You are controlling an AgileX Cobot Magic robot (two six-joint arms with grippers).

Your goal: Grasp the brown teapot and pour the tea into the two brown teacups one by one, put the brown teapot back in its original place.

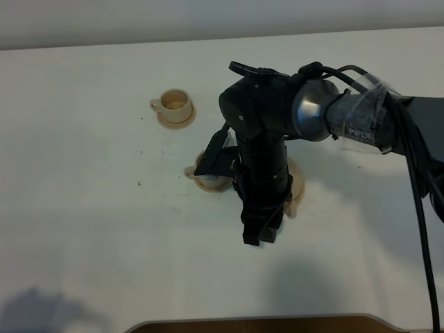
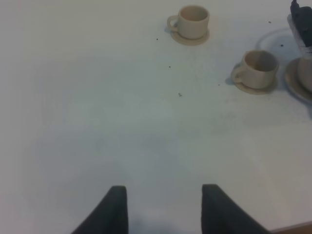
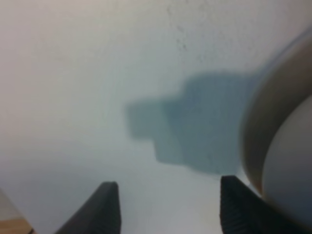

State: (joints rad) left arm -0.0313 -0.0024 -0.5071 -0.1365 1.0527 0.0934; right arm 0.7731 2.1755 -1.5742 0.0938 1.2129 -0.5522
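Observation:
The brown teapot is mostly hidden under my right arm; only its tan edge shows. In the left wrist view it stands on its wide saucer at the frame's edge. One teacup stands on its saucer at the back left, and it also shows in the left wrist view. The other teacup is just left of the arm, half covered, and also shows in the left wrist view. My right gripper is open and empty beside the teapot. My left gripper is open over bare table.
The white table carries everything, and its front edge is near. My right arm spans from the right side over the teapot's spot. The teapot's saucer rim is blurred next to my right fingers.

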